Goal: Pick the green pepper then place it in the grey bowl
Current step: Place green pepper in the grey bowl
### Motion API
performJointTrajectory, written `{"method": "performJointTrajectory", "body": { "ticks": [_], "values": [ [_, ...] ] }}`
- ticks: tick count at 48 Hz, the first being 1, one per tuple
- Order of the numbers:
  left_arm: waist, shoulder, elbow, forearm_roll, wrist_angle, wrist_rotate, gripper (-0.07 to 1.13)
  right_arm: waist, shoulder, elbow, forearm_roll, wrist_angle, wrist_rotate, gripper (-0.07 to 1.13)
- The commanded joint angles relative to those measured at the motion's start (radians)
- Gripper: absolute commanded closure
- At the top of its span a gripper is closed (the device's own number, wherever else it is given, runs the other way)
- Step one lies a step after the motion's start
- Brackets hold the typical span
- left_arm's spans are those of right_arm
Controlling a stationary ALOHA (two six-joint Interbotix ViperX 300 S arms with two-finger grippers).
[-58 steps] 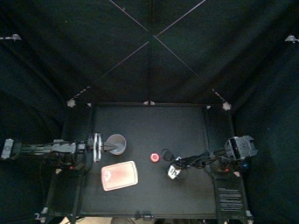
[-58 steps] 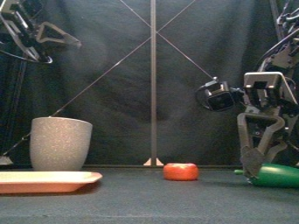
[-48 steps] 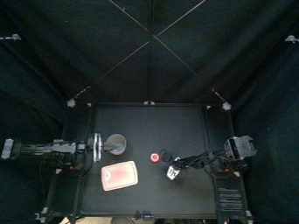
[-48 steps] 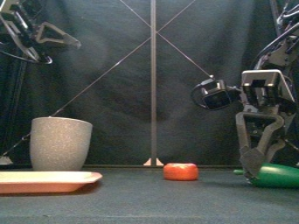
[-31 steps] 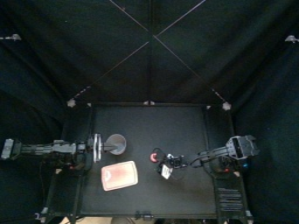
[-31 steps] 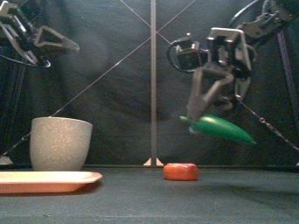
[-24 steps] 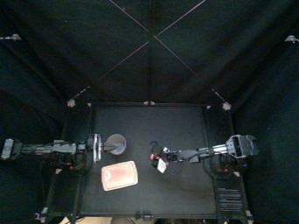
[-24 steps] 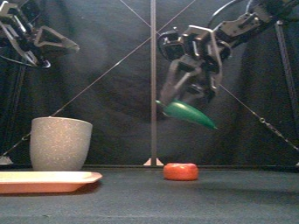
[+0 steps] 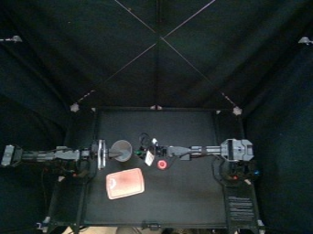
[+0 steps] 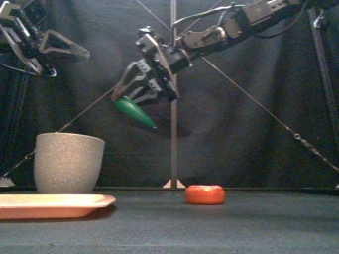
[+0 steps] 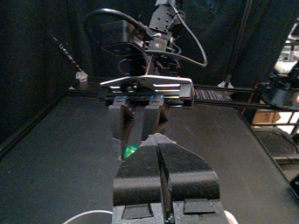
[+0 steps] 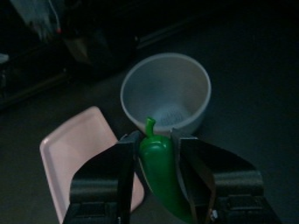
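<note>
Green pepper (image 10: 134, 113): held aloft, tip down, clamped between the jaws of the right pincer (image 10: 146, 89). It hangs above and just right of the grey bowl (image 10: 69, 162), not yet over its mouth. Left pincer (image 11: 163, 175): jaws together, empty, parked at the left of the worktop (image 10: 265, 226). Also present: pink tray (image 10: 54, 205), near left; small red toy food (image 10: 204, 194), mid-worktop. Risk: if let go short of the rim, the pepper would likely strike the edge and fall outside, or tip the tall bowl. The front view gives the pepper's height above the bowl; only the right wrist view shows the bowl's open mouth beyond the pepper.
</note>
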Motion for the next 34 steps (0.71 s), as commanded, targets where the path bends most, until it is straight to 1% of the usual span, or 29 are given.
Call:
{"method": "performJointTrajectory", "body": {
  "ticks": [1, 11, 20, 26, 34],
  "values": [
    [0.000, 0.003, -0.015, 0.000, -0.011, 0.002, 1.00, -0.012, 0.037, -0.130, -0.026, -0.008, 0.002, 0.36],
    [0.000, 0.003, -0.014, 0.000, -0.012, 0.003, 1.00, -0.014, 0.150, -0.311, -0.051, -0.006, 0.000, 0.36],
    [0.005, 0.003, -0.011, 0.000, -0.012, 0.006, 1.00, -0.006, 0.255, -0.448, -0.052, 0.000, 0.002, 0.36],
    [0.005, 0.003, -0.012, 0.000, -0.012, 0.005, 1.00, -0.006, 0.308, -0.515, -0.054, 0.066, -0.002, 0.36],
    [0.005, 0.003, -0.012, 0.002, -0.012, 0.006, 1.00, -0.003, 0.341, -0.558, -0.054, 0.172, -0.002, 0.35]
  ]
}}
